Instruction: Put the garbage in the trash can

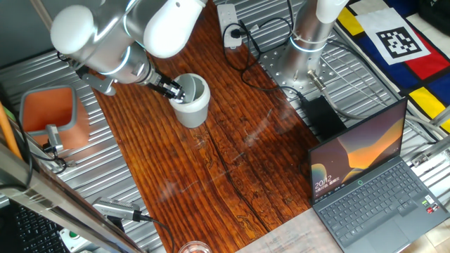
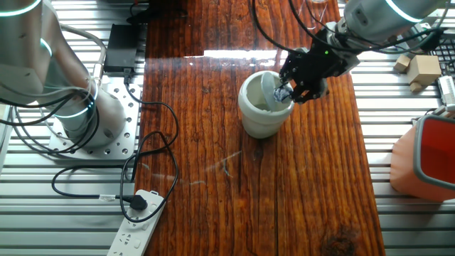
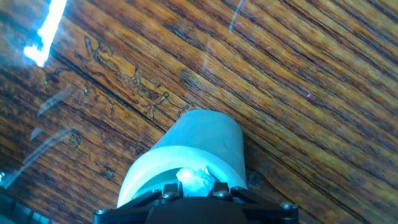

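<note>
Gripper over the can, wad in its tips

The gripper (image 2: 286,94) pinches the garbage (image 2: 282,93) nearly closed, just above the can's (image 2: 264,114) rim, near the wooden table's (image 2: 298,192) far edge.

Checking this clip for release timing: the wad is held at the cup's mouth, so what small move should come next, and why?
Probably open the fingers and let go. The gripper sits at the rim of the cup, and the hand view shows the wad between the fingers, over the cup's opening. Released there, it should fall inside; no further travel looks needed.
</note>
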Robot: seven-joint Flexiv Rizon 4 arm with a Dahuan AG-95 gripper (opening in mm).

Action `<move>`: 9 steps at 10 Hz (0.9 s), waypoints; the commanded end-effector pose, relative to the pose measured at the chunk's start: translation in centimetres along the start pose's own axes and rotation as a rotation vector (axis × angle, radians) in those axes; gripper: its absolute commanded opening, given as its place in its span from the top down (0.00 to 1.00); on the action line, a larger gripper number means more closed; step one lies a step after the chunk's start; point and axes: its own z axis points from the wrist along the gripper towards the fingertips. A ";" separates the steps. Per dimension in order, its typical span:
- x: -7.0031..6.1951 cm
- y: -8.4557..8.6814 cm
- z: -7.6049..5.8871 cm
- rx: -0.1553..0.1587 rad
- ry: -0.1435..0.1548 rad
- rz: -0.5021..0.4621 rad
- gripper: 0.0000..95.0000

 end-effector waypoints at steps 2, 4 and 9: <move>0.1 0.0 0.2 0.003 0.002 0.000 1.00; 0.0 0.1 0.4 0.004 0.000 0.008 1.00; 0.1 0.1 0.5 0.003 -0.001 -0.002 0.80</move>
